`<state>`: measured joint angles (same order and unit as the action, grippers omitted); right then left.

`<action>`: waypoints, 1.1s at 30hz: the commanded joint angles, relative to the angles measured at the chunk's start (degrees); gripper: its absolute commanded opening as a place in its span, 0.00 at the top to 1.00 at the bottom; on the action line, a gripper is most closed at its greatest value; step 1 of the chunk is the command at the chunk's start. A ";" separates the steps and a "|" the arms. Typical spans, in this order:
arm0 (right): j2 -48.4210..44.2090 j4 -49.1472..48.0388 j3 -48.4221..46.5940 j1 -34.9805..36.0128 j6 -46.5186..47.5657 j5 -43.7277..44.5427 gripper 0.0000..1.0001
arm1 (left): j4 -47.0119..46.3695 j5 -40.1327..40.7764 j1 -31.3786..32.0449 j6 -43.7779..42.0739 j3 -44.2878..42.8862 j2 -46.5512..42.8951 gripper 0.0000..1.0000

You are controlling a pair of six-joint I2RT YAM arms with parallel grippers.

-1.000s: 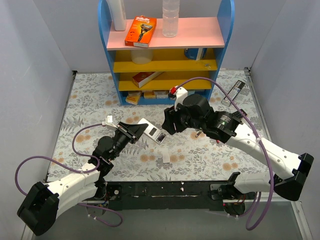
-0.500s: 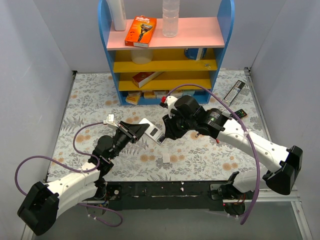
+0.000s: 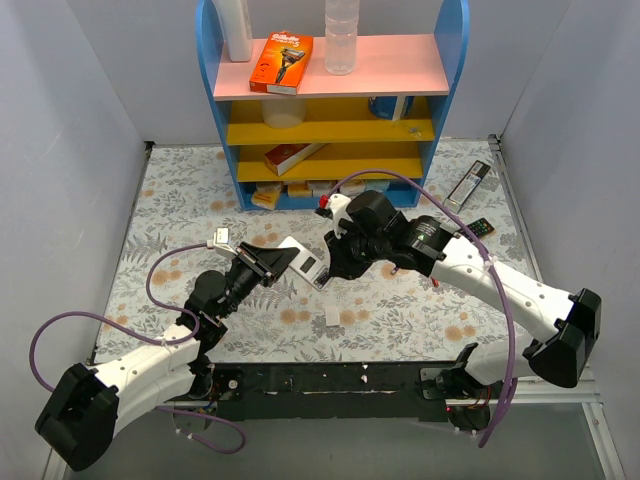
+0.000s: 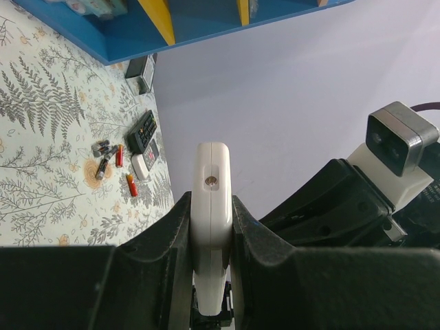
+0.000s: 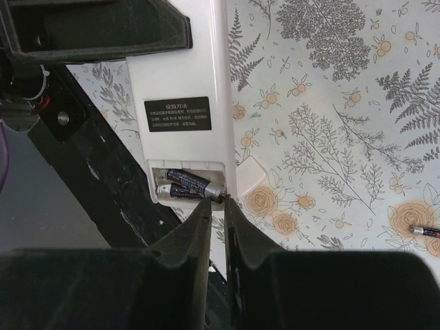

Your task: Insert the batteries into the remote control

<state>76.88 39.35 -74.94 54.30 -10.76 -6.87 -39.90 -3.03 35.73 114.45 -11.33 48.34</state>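
My left gripper [image 3: 272,262] is shut on the white remote control [image 3: 305,262] and holds it above the mat; in the left wrist view the remote control [image 4: 211,206] stands edge-on between the pads. Its plain back faces the right wrist camera, with the compartment open and two batteries [image 5: 187,185] inside. The upper one lies slanted, its metal end over the compartment's edge. My right gripper [image 5: 217,201] has its tips right at that end, jaws drawn to a thin slit with nothing between them. Loose batteries [image 4: 106,152] lie on the mat far off.
The white battery cover [image 3: 331,317] lies on the mat below the remote. A long black remote [image 3: 468,183] and a small dark one [image 3: 480,227] lie at the right. The blue shelf [image 3: 330,100] stands at the back. Several batteries lie on the mat.
The right arm came down to the held remote's compartment and its jaws narrowed from wide to almost touching. The left arm and the remote stayed put.
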 commanded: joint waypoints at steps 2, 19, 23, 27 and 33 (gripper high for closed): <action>0.99 -0.86 -3.46 -0.43 1.36 -1.74 0.81 | -2.81 -1.54 -0.48 6.57 -2.55 0.27 1.00; 5.55 2.39 -5.22 -0.51 2.24 -4.99 0.92 | -9.67 -3.83 -0.74 1.65 -2.82 0.36 1.00; 6.70 3.36 -5.48 -0.51 1.98 -6.31 0.96 | -11.60 -4.79 -0.74 0.16 -3.08 0.71 1.00; 8.28 4.24 -6.01 -0.51 0.92 -6.66 0.98 | -13.97 -4.97 -0.66 -0.63 -3.08 0.88 1.00; 9.60 5.20 -6.62 -0.69 -1.89 -2.63 0.99 | -15.39 -7.69 -0.74 -3.79 -4.13 1.06 1.00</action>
<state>84.29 43.48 -79.90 53.32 -10.39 -10.63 -42.96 -6.90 34.61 109.65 -11.53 50.87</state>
